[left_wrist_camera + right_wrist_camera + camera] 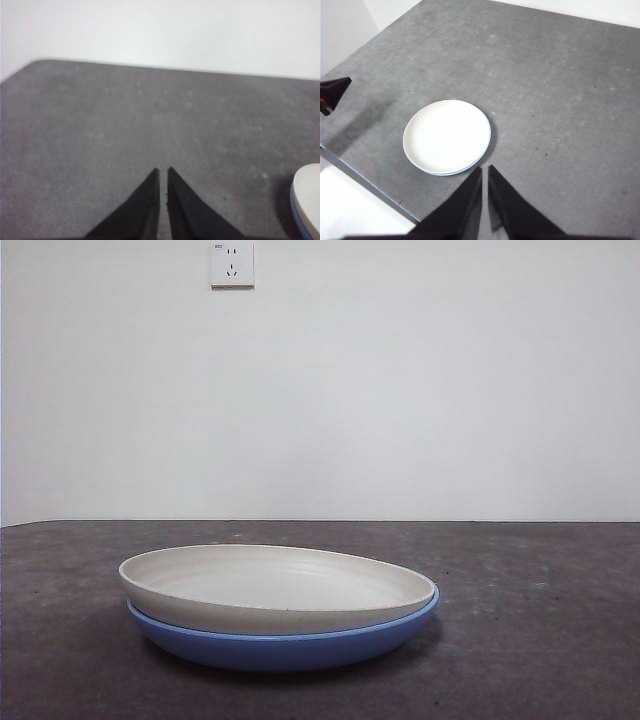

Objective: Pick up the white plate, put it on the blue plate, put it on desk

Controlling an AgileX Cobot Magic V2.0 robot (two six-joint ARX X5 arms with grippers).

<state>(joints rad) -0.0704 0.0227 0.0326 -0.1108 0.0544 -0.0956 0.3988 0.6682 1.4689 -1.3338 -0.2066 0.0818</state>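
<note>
The left hand (163,171) hangs clenched and empty over the bare mottled grey desk (540,620), well left of the plates. The white plate (275,587) sits nested in the blue plate (290,645) mid-desk. The right hand (485,169), clenched and empty, hovers high beside them. Behind, a white wall carries a socket (232,264).

Even, soft light. The white plate (447,137) was overexposed from the right wrist; soft shadow lay under the blue plate (285,645). The left wrist picture was blurry, the surface (150,125) washed grey.
</note>
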